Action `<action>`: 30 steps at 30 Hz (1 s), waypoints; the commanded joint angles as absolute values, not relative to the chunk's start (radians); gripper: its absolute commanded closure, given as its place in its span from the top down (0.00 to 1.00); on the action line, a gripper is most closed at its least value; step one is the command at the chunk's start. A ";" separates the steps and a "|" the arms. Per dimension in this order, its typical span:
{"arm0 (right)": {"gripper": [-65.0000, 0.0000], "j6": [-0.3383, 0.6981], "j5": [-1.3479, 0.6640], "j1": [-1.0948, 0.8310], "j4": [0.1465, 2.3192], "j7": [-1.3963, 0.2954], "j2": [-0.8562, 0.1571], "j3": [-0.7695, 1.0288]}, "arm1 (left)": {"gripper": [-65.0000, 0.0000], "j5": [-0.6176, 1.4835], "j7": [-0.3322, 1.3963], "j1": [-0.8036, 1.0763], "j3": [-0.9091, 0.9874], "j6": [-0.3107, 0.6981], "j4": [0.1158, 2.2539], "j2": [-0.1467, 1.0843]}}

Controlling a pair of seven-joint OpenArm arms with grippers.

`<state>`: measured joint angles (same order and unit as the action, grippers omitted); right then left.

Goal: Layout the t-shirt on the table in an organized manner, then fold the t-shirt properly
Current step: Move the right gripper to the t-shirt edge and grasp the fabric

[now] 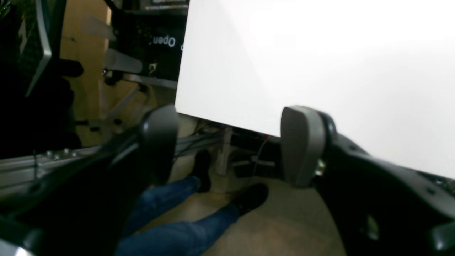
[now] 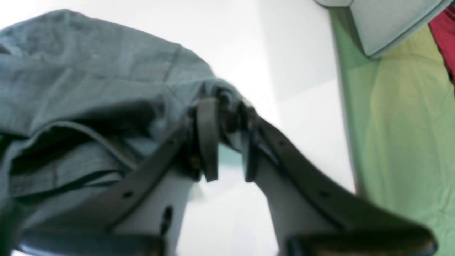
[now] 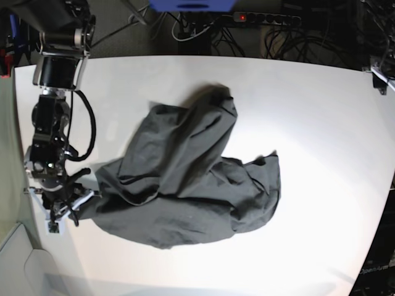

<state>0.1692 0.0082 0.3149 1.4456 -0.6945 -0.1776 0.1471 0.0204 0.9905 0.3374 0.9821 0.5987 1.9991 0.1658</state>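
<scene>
We've got the t-shirt [image 3: 185, 179] bunched in a heap mid-table [image 3: 321, 123], nowhere near flat. Our right gripper [image 2: 226, 142] sits at its edge with a bit of cloth between barely parted jaws, probably for tugging it straight. The left gripper [image 1: 227, 145] hangs off the table's side, wide open and empty.

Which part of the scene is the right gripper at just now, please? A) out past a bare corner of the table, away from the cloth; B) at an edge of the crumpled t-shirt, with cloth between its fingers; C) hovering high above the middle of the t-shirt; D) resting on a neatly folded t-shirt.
B: the right gripper has a bunched edge of the t-shirt between its fingers, at the side of the table.
</scene>
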 commanded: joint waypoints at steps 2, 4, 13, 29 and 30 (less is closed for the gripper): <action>0.23 0.166 0.007 0.337 1.463 -0.676 -0.185 0.150 | 0.68 0.022 0.978 0.337 1.001 0.611 2.017 0.179; 0.24 0.166 0.007 0.323 1.468 -0.676 -0.185 0.154 | 0.68 0.022 0.978 0.337 1.010 0.618 2.017 0.179; 0.24 0.166 0.005 0.206 1.638 -0.676 -0.156 0.050 | 0.68 0.022 0.980 0.335 1.010 0.618 2.017 0.177; 0.23 0.166 0.007 0.237 1.415 -0.591 -0.077 -0.199 | 0.68 0.022 0.981 0.332 1.013 0.616 2.017 0.171; 0.23 0.166 0.007 0.245 1.397 -0.581 -0.071 -0.199 | 0.68 0.022 0.981 0.332 1.013 0.616 2.017 0.163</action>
<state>0.1677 0.0128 0.2211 1.3754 -0.6083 -0.0792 -0.1986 0.0204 0.9932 0.3340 1.0073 0.6216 1.9991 0.1535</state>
